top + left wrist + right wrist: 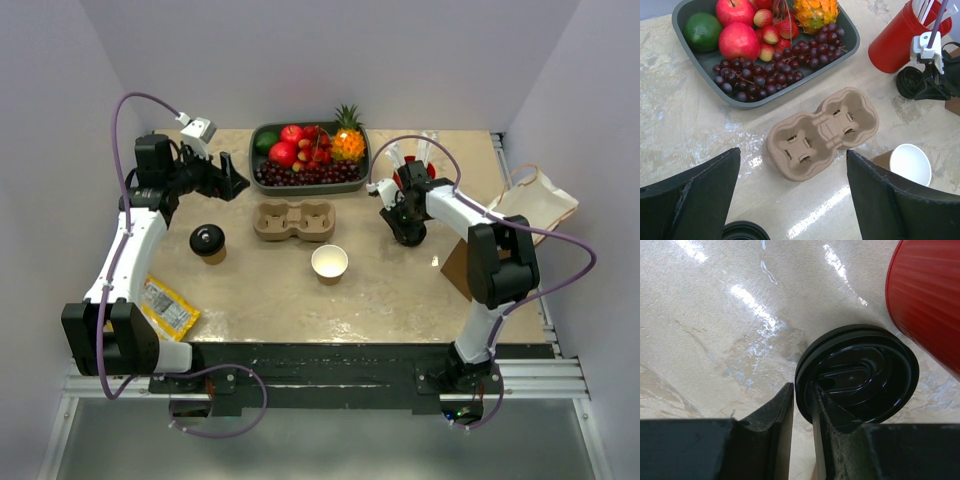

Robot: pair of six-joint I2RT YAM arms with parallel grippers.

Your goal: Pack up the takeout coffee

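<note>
The takeout coffee (208,242), a kraft cup with a black lid, stands at the table's left; its lid edge (745,231) shows at the bottom of the left wrist view. My left gripper (228,181) (792,154) hangs open behind it, with nothing between its fingers. A second kraft cup (329,263) (910,164), white inside and lidless, stands mid-table. A loose black lid (857,372) lies beside the red straw cup (412,175) (927,300). My right gripper (405,228) (802,387) is down on it, its jaws narrowed over the lid's near rim, one finger outside, one inside.
The tan two-hole carrier (295,221) (822,132) lies in the middle, in front of a grey fruit tray (262,135) (685,12). A paper bag (535,200) sits at the right edge. A yellow packet (165,305) lies at the front left.
</note>
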